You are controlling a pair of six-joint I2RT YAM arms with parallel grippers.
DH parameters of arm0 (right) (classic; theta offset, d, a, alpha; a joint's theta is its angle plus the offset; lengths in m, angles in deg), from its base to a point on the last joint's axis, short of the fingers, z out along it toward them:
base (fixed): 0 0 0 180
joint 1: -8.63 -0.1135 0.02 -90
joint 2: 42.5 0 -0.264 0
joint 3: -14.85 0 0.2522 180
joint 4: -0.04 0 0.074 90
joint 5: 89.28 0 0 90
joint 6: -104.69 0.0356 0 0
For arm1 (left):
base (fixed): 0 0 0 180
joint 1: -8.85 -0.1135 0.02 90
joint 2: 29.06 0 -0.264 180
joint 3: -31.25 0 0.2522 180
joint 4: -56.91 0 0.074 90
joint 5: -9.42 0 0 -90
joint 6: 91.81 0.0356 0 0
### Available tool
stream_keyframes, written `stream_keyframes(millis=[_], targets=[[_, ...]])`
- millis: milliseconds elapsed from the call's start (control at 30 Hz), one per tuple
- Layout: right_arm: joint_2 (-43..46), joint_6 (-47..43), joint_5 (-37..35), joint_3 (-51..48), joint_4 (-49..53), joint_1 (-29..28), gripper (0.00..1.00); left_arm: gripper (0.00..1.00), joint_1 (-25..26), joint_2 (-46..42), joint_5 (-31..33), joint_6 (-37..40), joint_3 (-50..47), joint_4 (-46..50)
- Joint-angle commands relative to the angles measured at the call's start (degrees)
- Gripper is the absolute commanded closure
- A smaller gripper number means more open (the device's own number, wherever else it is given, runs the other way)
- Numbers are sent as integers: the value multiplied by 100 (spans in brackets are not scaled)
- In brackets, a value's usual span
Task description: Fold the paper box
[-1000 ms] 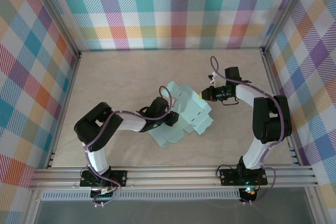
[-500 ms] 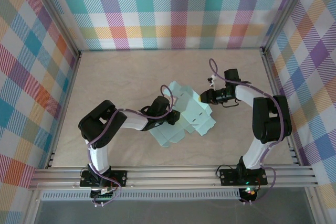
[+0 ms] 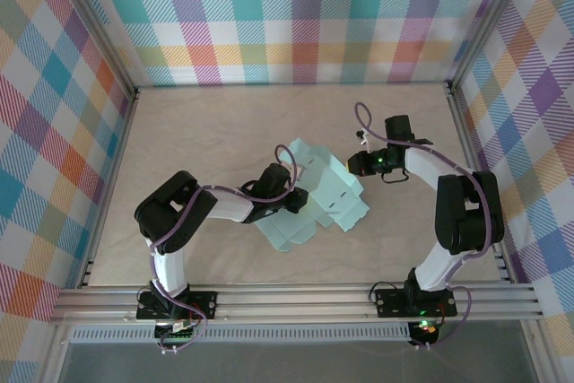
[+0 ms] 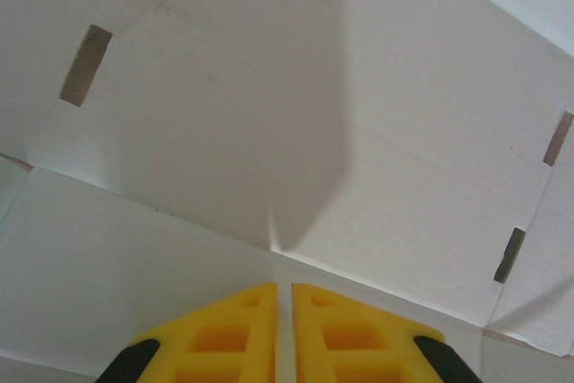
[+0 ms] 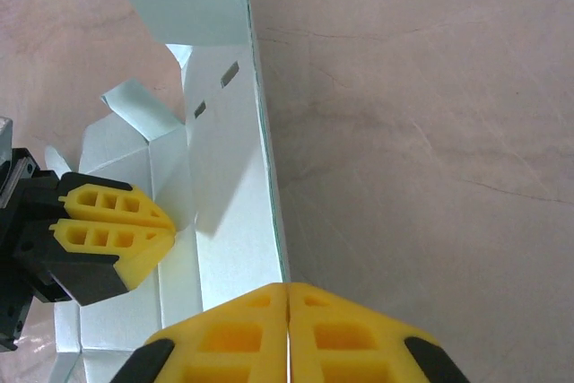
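- Table [image 3: 197, 132]: pale beige top, fenced by plaid walls [image 3: 296, 15] at the back and on both sides.
- Paper box [image 3: 325, 193]: lies right of the table's middle, between my two arms. It is pale mint-green card, mostly a flat die-cut sheet, with stepped flaps at the far right and a plain panel reaching toward the near edge.
- In the right wrist view one long panel of the box [image 5: 235, 168] stands up from the table. A small flap is folded over at its far end and another flap is bent up on its left.
- Left gripper [image 3: 291, 199]: over the sheet's left part, well inside its outline. In the left wrist view my yellow fingers [image 4: 235, 325] are drawn together with a hairline between them, and their tips sit just short of a crease that crosses the card.
- Right gripper [image 3: 352, 165]: at the sheet's far right edge. My right fingers [image 5: 240, 334] are closed flat against each other, and the raised panel's top edge runs straight down to their tips. The view is too tight to tell whether card is nipped between them.
- The left gripper [image 5: 169, 227] also shows in the right wrist view, pads together, tips against the card just beside the raised panel.
- Slots [image 4: 86, 65]: short dark cuts in the card, one at the left and two at the right of the left wrist view.
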Motion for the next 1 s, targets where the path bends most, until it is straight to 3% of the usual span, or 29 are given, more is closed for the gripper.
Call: stream_keyframes(millis=[0, 100, 967], targets=[[47, -261, 109, -7, -3, -54, 90, 88, -9, 115, -33, 129, 65, 375], [21, -320, 90, 37, 60, -53, 84, 88, -14, 86, -15, 135, 46, 383], [-576, -752, -340, 538, 694, -83, 78, 87, -21, 86, -23, 146, 18, 361]])
